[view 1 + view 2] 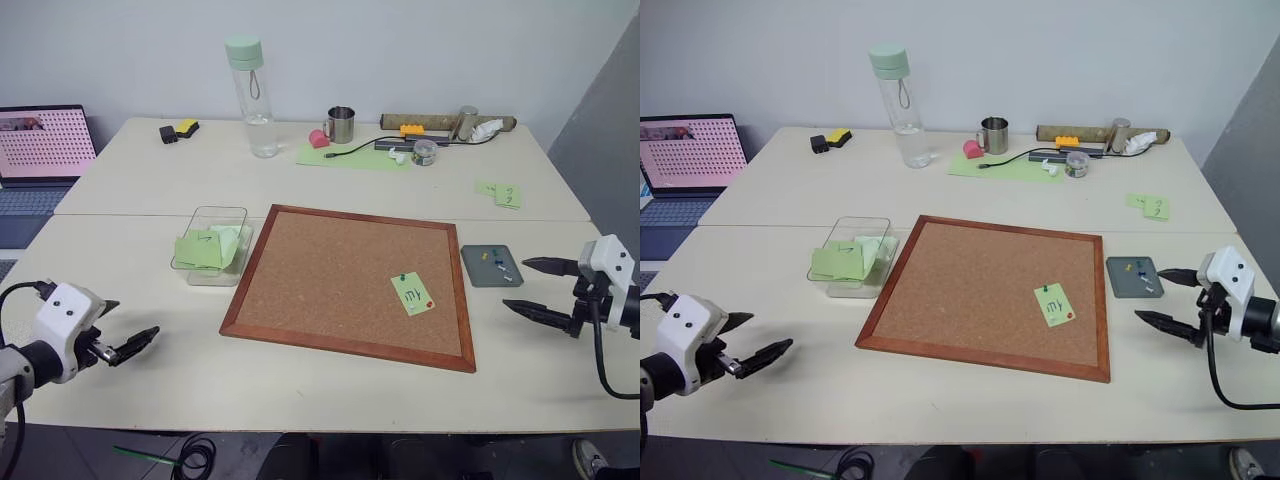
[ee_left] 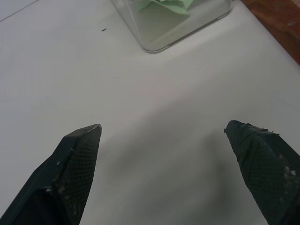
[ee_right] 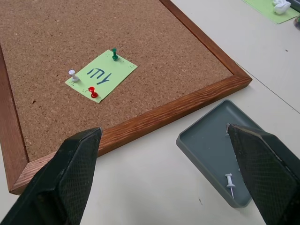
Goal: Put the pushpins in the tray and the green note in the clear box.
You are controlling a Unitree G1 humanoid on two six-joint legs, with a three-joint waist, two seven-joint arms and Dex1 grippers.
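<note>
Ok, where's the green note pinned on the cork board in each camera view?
Left eye view: green note toward the cork board's right edge.
Right eye view: same spot.
Right wrist view: on the cork beyond the left finger tip.
Left wrist view: not in it.
Shared landmark: the grey tray beside that edge.

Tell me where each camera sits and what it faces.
Head pair: above, looking down on cork board; left gripper and right gripper show, jaws open.
Left wrist: along its fingers, toward clear box.
Right wrist: toward green note and tray.
Shared: note, tray.
</note>
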